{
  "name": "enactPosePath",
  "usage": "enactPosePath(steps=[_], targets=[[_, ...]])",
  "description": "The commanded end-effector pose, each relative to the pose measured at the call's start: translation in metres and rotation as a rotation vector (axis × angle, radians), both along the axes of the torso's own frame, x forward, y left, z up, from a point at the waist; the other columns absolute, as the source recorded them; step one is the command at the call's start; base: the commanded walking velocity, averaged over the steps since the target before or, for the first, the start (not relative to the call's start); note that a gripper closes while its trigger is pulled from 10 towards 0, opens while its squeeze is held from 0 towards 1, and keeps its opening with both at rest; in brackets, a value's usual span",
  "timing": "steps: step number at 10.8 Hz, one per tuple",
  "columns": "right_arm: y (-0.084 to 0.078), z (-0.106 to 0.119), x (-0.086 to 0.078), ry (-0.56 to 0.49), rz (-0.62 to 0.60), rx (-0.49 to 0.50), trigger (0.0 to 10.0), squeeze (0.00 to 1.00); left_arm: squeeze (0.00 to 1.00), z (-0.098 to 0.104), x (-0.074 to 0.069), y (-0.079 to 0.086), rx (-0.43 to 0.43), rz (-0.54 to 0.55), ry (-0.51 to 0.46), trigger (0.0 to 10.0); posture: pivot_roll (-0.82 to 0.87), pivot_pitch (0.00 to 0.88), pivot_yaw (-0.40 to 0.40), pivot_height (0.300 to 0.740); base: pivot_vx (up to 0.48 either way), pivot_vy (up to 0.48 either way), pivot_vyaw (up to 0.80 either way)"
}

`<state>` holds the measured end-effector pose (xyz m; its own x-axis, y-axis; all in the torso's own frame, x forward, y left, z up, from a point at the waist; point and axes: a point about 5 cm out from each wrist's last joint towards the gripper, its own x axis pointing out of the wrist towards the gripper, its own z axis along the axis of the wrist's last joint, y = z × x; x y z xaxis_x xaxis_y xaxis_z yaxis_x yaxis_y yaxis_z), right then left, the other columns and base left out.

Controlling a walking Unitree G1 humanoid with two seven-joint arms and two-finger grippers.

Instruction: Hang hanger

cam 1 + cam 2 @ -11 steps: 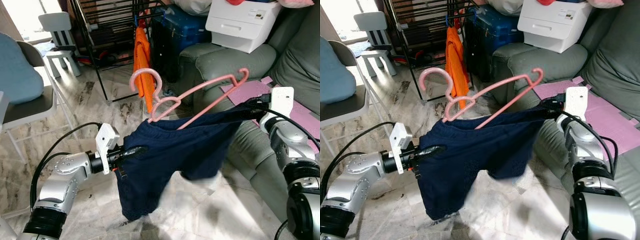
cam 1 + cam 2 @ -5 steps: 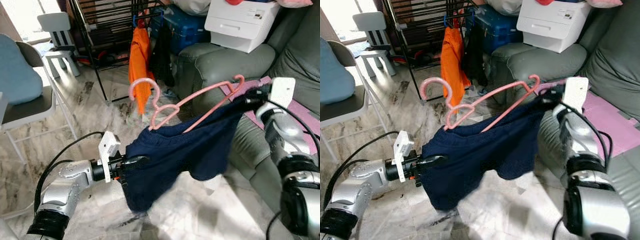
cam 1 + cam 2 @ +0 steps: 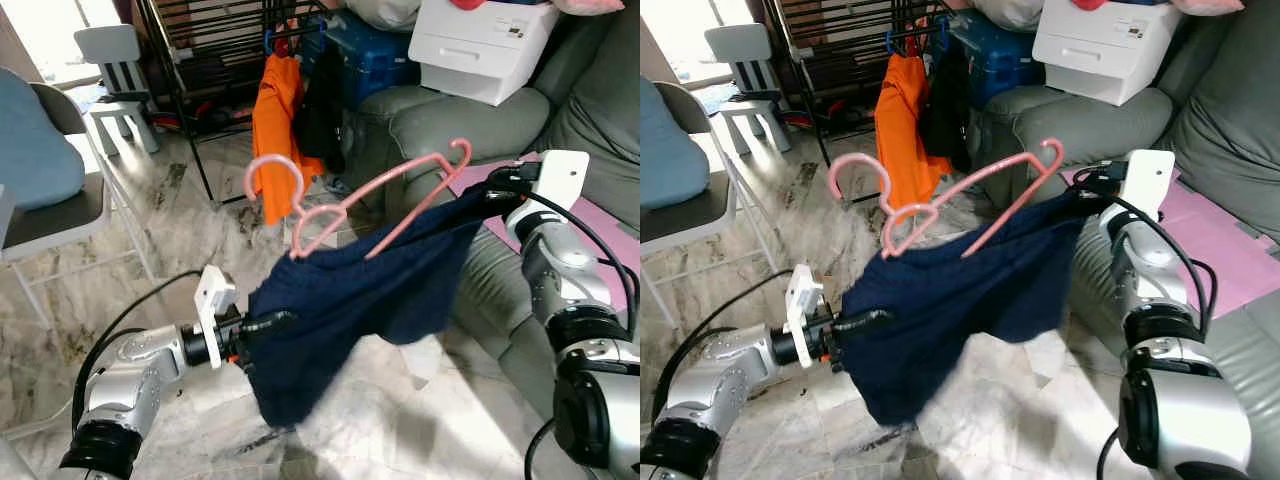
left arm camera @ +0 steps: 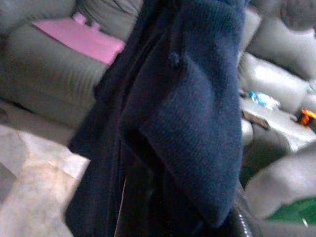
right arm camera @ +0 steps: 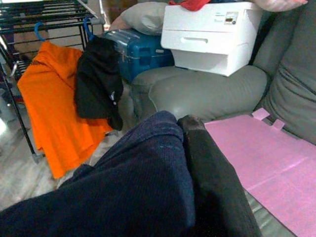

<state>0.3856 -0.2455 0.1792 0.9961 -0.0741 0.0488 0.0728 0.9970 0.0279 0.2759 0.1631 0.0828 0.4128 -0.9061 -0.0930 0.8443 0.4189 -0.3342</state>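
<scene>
Both hands, left hand (image 3: pixel 262 325) and right hand (image 3: pixel 497 196), grasp navy shorts (image 3: pixel 350 300) | pink hanger (image 3: pixel 350 205) sits partly inside the waist | keep cloth taut, level toward drying rack (image 3: pixel 200 40)

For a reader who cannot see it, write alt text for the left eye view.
Two robot grippers, left gripper and right gripper, hold a navy garment stretched between them, with a pink hanger partly tucked into its waist. Behind stand a drying rack with an orange garment and a grey sofa.

Marble floor (image 3: pixel 400 420), grey sofa (image 3: pixel 440 115), black rack (image 3: pixel 200 60) – white chair (image 3: pixel 115 60) by bright window.
</scene>
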Motion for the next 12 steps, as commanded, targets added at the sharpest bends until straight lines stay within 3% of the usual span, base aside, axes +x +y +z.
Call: enactPosePath(steps=[1,2,4,7,12], targets=[[-0.029,0.035,0.000,-0.118,-0.151,0.051,0.0,0.00,0.00,-0.016,-0.012,0.031,0.098,0.045,0.084,0.0,-0.19,0.000,0.048,0.740,0.000,0.000,0.00],[-0.029,0.040,0.001,-0.127,-0.154,0.047,0.0,0.00,0.00,-0.024,-0.016,0.033,0.126,0.003,0.112,0.0,-0.19,0.000,0.049,0.740,0.000,0.000,0.00],[-0.030,0.039,0.002,-0.106,-0.166,0.029,0.0,0.00,0.00,-0.022,-0.016,0.031,0.093,-0.016,0.123,0.0,-0.19,0.000,0.047,0.740,0.000,0.000,0.00],[-0.027,0.042,0.005,-0.099,-0.159,0.019,0.0,0.00,0.00,-0.035,-0.027,0.035,0.206,-0.124,0.163,0.0,-0.19,0.000,0.047,0.740,0.000,0.000,0.00],[-0.023,0.050,0.007,-0.129,-0.121,-0.030,0.0,0.00,0.00,-0.059,-0.031,0.050,0.416,-0.088,0.202,0.0,-0.20,0.000,0.046,0.740,0.000,0.000,0.00]])
